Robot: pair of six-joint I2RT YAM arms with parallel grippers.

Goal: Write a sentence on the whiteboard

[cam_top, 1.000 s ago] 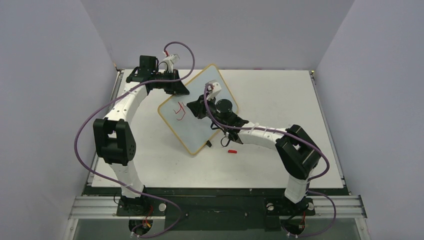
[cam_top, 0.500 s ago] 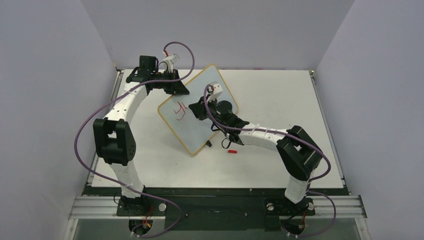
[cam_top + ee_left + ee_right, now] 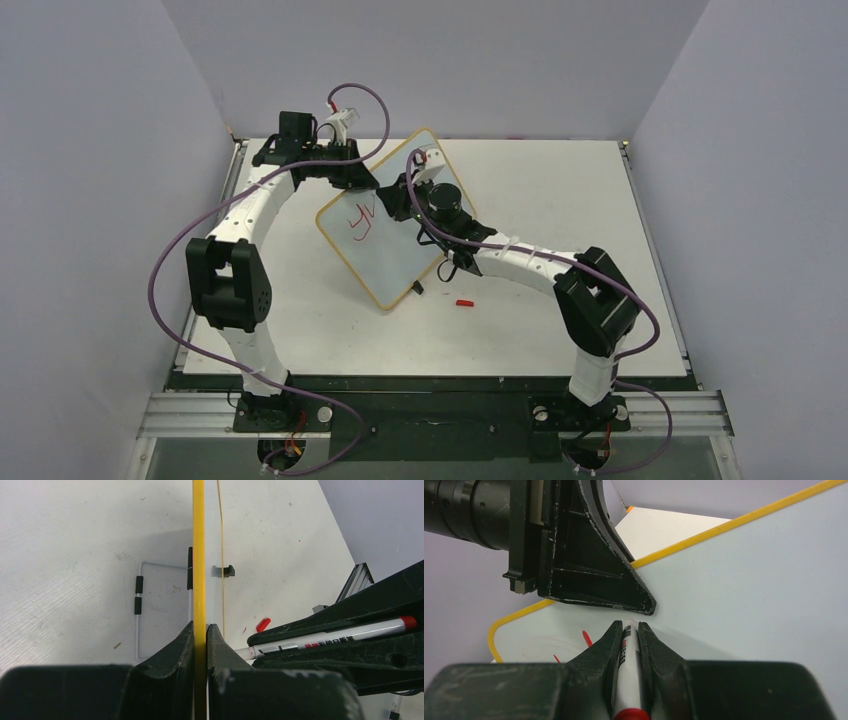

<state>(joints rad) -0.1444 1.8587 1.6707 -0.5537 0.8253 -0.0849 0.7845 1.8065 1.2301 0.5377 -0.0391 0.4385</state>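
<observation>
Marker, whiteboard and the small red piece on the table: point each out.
marker [image 3: 628, 680], right wrist view, on its white barrel.
whiteboard [image 3: 198, 555], left wrist view, on its yellow frame edge.
small red piece [image 3: 464, 301], top external view, on its middle.

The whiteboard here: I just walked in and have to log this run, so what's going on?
The left gripper is clamped on the whiteboard at its yellow edge, holding it. The right gripper grips a marker pointed at the board, right beside the left gripper. Only a few red strokes are on the board, so the sentence is barely begun. A small red cap lies on the table nearby.
</observation>
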